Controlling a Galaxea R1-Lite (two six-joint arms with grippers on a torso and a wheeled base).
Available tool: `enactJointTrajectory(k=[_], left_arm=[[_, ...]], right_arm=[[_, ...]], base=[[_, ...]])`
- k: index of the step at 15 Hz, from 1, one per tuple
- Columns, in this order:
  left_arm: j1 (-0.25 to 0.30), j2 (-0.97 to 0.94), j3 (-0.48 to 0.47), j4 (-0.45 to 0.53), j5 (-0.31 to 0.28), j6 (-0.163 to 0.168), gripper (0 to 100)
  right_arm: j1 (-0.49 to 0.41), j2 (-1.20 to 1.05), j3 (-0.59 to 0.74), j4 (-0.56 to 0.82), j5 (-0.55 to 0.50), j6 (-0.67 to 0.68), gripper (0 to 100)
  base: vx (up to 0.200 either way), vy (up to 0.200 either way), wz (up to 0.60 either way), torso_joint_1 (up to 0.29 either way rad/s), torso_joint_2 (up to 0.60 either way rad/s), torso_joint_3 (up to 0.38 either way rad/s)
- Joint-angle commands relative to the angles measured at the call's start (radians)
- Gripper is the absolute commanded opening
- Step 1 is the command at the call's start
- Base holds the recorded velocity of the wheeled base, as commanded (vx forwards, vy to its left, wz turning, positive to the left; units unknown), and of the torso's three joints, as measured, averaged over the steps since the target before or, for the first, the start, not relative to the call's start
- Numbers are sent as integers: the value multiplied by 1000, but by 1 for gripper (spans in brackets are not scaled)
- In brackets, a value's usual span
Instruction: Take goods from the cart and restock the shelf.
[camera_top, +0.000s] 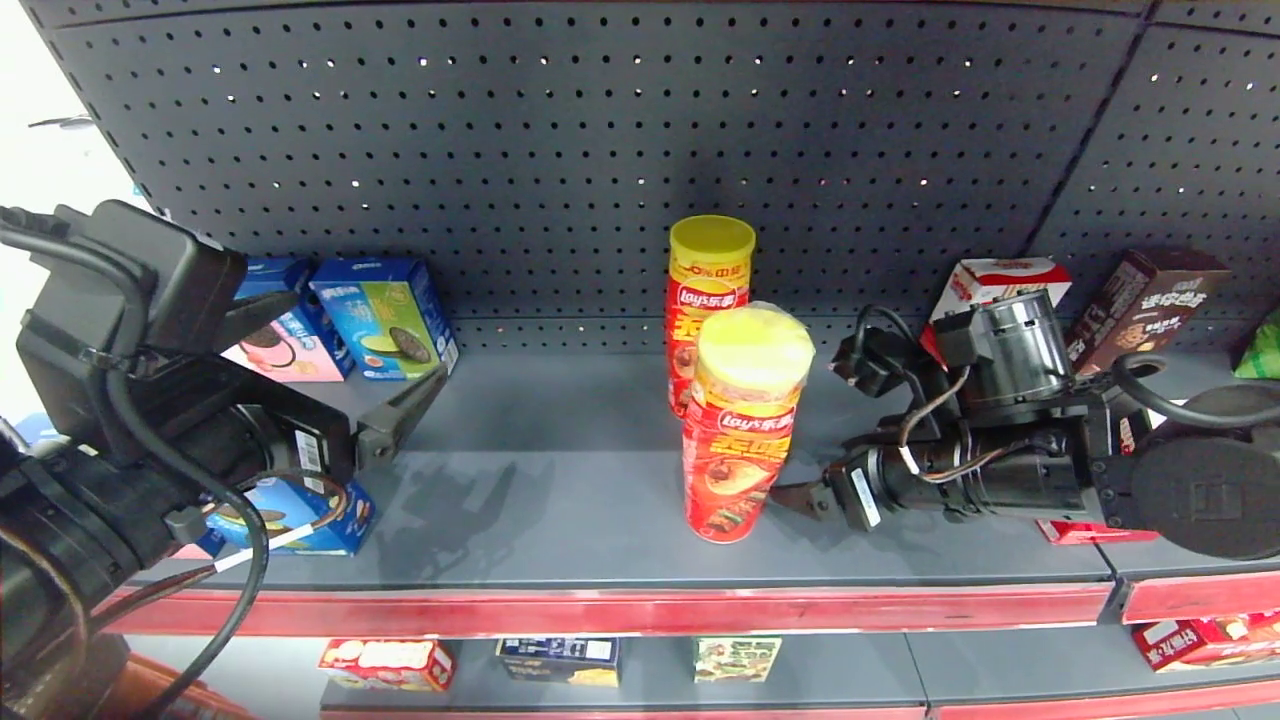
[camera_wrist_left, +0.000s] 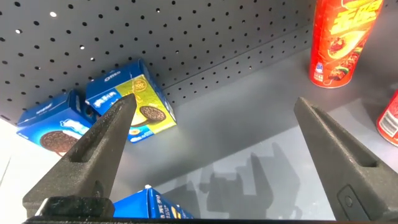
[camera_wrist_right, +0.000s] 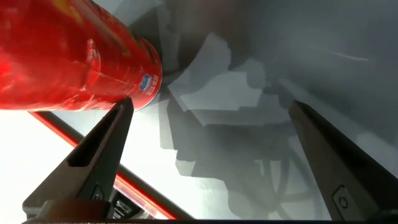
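Two red chip cans with yellow lids stand mid-shelf, the front can (camera_top: 745, 425) just ahead of the back can (camera_top: 708, 290). My right gripper (camera_top: 800, 495) lies low on the shelf just right of the front can's base, open and empty. In the right wrist view that can (camera_wrist_right: 74, 62) sits beside one finger, outside the right gripper (camera_wrist_right: 211, 106). My left gripper (camera_top: 340, 350) hovers open over the shelf's left part, nothing in it. The left wrist view shows the left gripper (camera_wrist_left: 212, 104) with its jaws wide apart above bare shelf, the back can (camera_wrist_left: 339, 40) farther off.
Blue cookie boxes (camera_top: 385, 315) lean on the pegboard at back left, and another blue box (camera_top: 300, 515) lies near the front edge under my left arm. A red-white box (camera_top: 995, 280) and a brown box (camera_top: 1145, 305) stand back right. Small packs (camera_top: 385, 660) sit on the lower shelf.
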Motion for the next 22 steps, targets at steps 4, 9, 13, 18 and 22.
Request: enactJointTrajectory(k=[4, 9, 13, 18, 22], left_arm=[[0, -3, -1, -1, 0, -11, 100], [0, -5, 1, -1, 0, -13, 100], [0, -5, 2, -1, 0, -13, 100], [0, -6, 12, -1, 0, -13, 100], [-2, -34, 24, 1, 2, -11, 100]], right_arm=[[18, 31, -23, 0, -1, 0, 100], [18, 38, -30, 0, -1, 0, 100], [34, 44, -33, -2, 1, 0, 100], [35, 48, -33, -17, -1, 1, 100], [18, -45, 3, -17, -2, 4, 100]], base=[[0, 0, 0, 0, 0, 0], [0, 0, 0, 0, 0, 0], [0, 0, 0, 0, 0, 0], [0, 0, 0, 0, 0, 0], [0, 0, 0, 0, 0, 0]])
